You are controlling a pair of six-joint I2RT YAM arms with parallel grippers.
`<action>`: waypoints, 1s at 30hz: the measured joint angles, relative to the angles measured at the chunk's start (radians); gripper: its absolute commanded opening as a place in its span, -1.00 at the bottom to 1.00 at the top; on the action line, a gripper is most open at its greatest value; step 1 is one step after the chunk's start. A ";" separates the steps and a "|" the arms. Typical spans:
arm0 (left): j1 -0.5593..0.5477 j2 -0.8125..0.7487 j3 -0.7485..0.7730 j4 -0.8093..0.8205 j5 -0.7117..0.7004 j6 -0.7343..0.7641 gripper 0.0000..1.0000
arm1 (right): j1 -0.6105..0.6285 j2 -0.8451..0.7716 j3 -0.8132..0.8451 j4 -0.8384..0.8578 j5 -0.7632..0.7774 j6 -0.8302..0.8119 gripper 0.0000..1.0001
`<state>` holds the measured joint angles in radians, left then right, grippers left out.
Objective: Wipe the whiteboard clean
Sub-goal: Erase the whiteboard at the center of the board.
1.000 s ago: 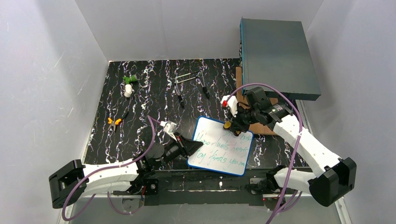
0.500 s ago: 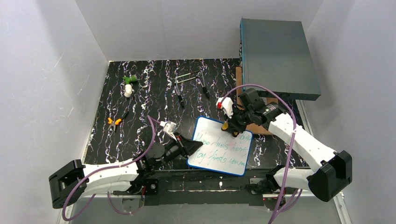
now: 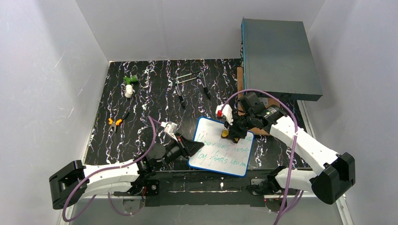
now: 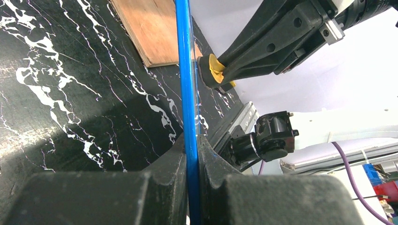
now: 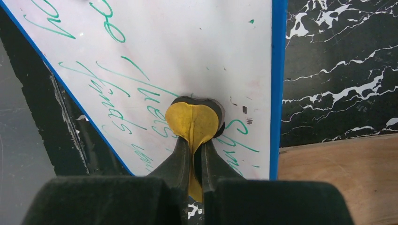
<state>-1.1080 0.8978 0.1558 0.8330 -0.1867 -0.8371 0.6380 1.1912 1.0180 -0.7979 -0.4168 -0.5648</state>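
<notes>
I have the whiteboard (image 3: 219,149) at the near edge of the black marbled table (image 3: 141,103), between the two arms and turned askew so that one corner points towards the far left. The left gripper (image 4: 190,146) is clamped on it from the left. In the left wrist view the blue frame runs straight up between the two fingers, which are closed tight against either side of it with no gap. The board does not lie flat on the table but is held up above it. The right gripper (image 5: 193,143) comes in from the far right and points down at the face of the board. Its fingers are pinched nearly together on a yellow pad (image 5: 194,119), which bulges out past the tips and is pressed against the white surface. The pad sits in the far right part of the board, just inside the far blue frame, with green handwriting all around it and running off towards the near left. A few dark specks and a faint pinkish smear lie just beyond the pad, towards the far edge. A brown wooden panel (image 3: 265,129) lies just beyond the board's far edge, and a big grey box (image 3: 279,56) stands behind that at the far right. A pair of orange-handled pliers (image 3: 115,122) lies well apart on the left.
</notes>
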 measured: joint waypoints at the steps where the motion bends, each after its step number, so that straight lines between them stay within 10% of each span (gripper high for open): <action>1: 0.000 0.000 0.000 0.000 0.000 0.000 -1.00 | 0.005 0.000 0.000 -0.005 -0.006 -0.002 -0.97; 12: 0.000 0.000 0.000 0.000 0.004 0.004 -1.00 | -0.088 -0.025 -0.002 0.072 0.082 0.086 -0.97; 22: 0.000 -0.025 0.010 -0.043 0.014 0.013 -1.00 | -0.210 -0.165 -0.023 -0.038 -0.375 -0.040 -0.97; 30: 0.000 -0.089 0.010 -0.099 0.013 0.049 -1.00 | -0.298 -0.232 -0.124 0.005 -0.441 -0.037 -0.97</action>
<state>-1.1084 0.8093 0.1658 0.7341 -0.1734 -0.7883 0.3397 0.9588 0.8944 -0.7933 -0.8581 -0.6014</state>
